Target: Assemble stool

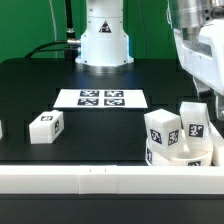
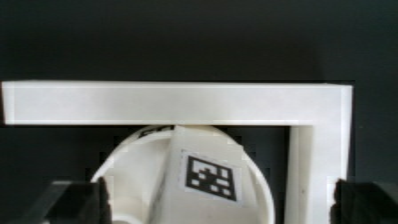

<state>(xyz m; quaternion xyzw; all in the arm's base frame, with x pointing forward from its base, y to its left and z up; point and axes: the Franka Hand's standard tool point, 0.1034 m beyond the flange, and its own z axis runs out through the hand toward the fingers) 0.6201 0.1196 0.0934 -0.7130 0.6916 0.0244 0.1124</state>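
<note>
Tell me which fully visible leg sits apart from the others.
The leg at the exterior view's left, alone near the marker board; the other legs crowd that view's right.

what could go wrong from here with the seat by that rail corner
The seat sits up against the corner of the white rail, below the fingers of the open pincer. Nothing grips it, so it may slip or tip. In the exterior view, legs crowd close around that spot, so a descending arm could knock them.
</note>
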